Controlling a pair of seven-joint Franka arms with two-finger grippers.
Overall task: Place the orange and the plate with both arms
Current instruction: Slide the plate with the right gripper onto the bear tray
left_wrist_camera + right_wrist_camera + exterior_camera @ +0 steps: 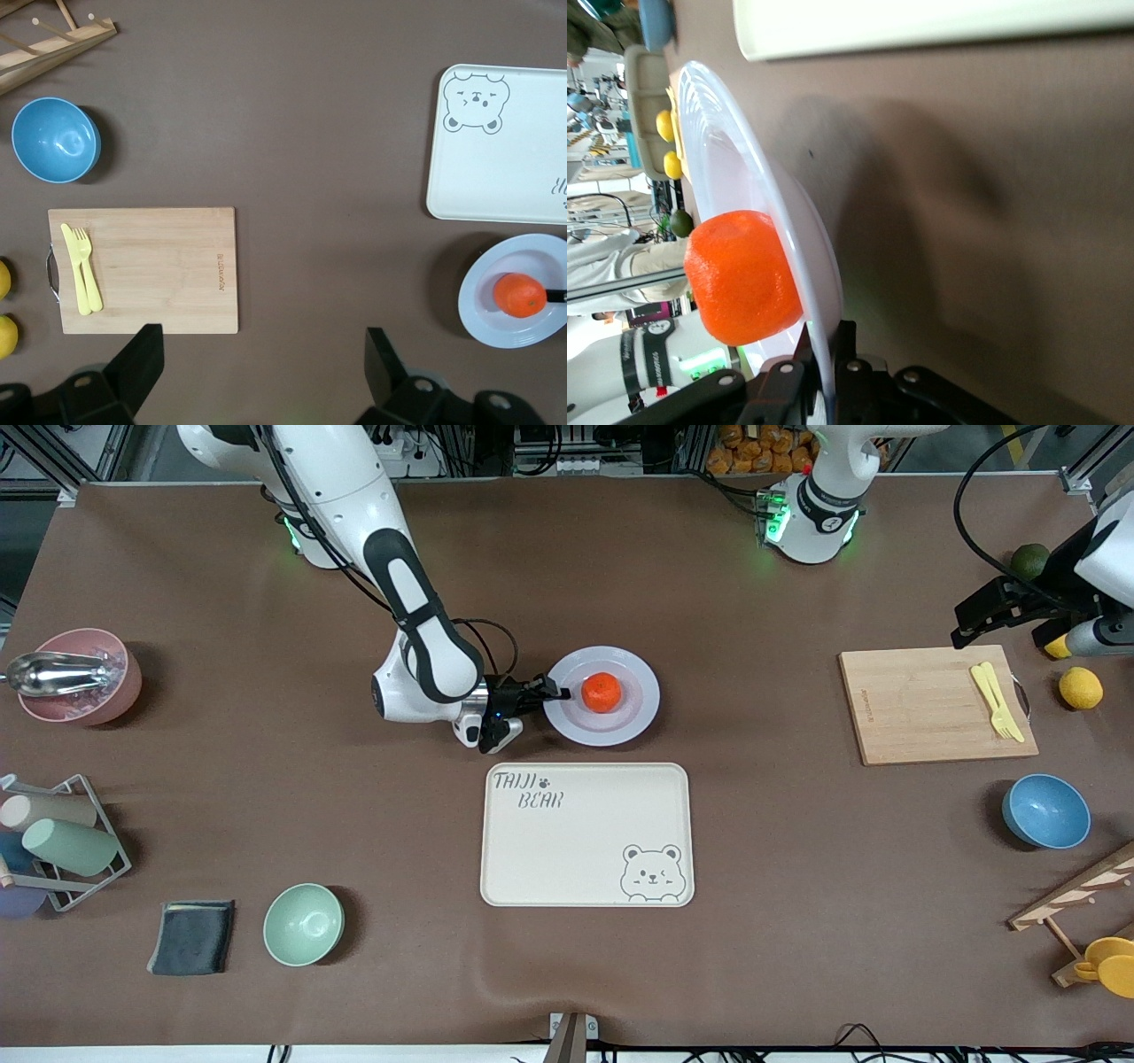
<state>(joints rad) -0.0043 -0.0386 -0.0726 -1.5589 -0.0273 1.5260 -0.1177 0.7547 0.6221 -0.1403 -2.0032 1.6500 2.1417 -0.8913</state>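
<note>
Right tool (555,689) clamped on plate (640,716) rim, orange (601,693) on it; left tool (257,359) spread wide, empty, above table.

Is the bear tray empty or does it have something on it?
Empty: the bear tray shows only its print; the orange sits on the plate.

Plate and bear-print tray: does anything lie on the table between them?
Nothing. In the front view, only bare brown table cover separates the plate, which carries the orange, from the tray. The left wrist view shows the same gap.
</note>
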